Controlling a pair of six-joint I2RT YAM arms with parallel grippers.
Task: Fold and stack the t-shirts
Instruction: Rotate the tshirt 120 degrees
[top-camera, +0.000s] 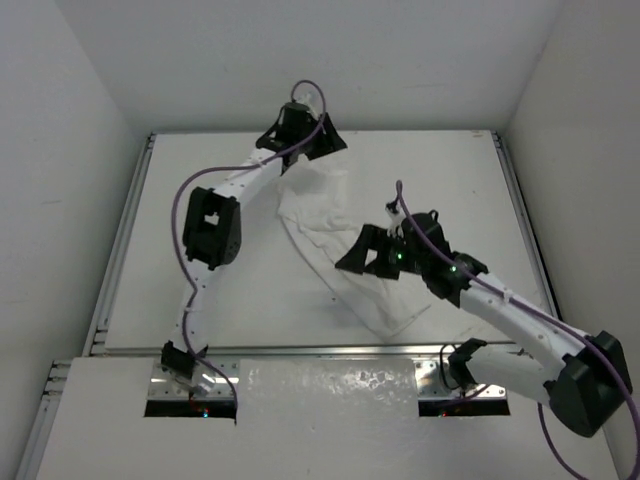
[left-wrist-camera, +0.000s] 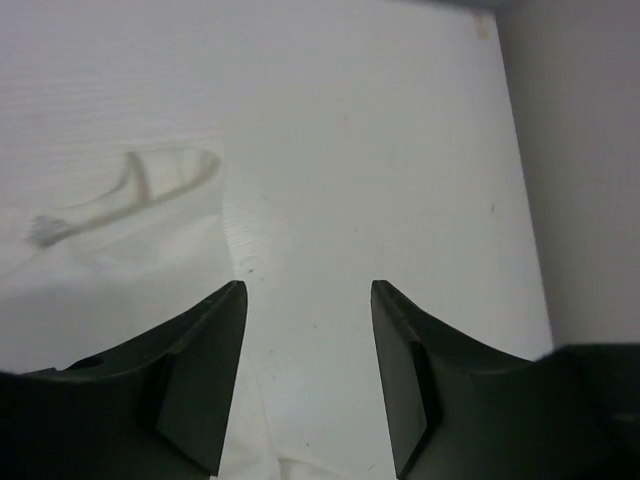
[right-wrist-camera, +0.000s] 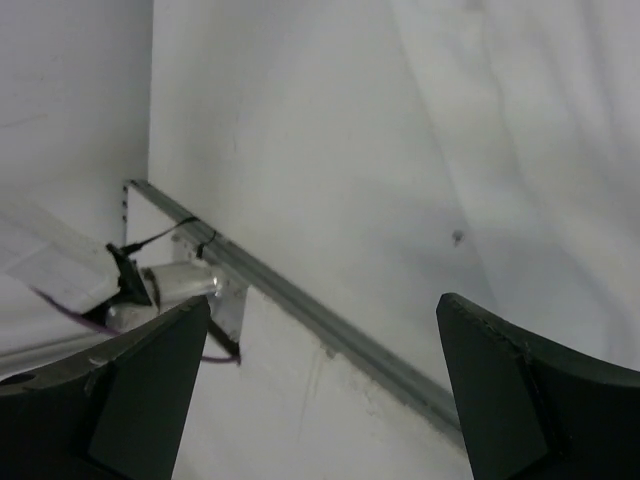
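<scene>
One white t-shirt (top-camera: 320, 215) lies rumpled in a diagonal band from the back centre of the table toward the front right. My left gripper (top-camera: 300, 150) hovers at the shirt's far end. In the left wrist view it (left-wrist-camera: 308, 290) is open with only bare table between the jaws. The shirt's collar and fabric (left-wrist-camera: 110, 260) lie just left of them. My right gripper (top-camera: 362, 258) sits over the shirt's middle. In the right wrist view it (right-wrist-camera: 324, 300) is wide open and holds nothing, and the shirt (right-wrist-camera: 550, 130) shows at the upper right.
The white table (top-camera: 200, 290) is boxed in by white walls on three sides. A metal rail (right-wrist-camera: 330, 320) runs along its near edge, with the left arm's base mount (right-wrist-camera: 170, 285) and purple cable beside it. A white sheet (top-camera: 330, 400) lies between the arm bases.
</scene>
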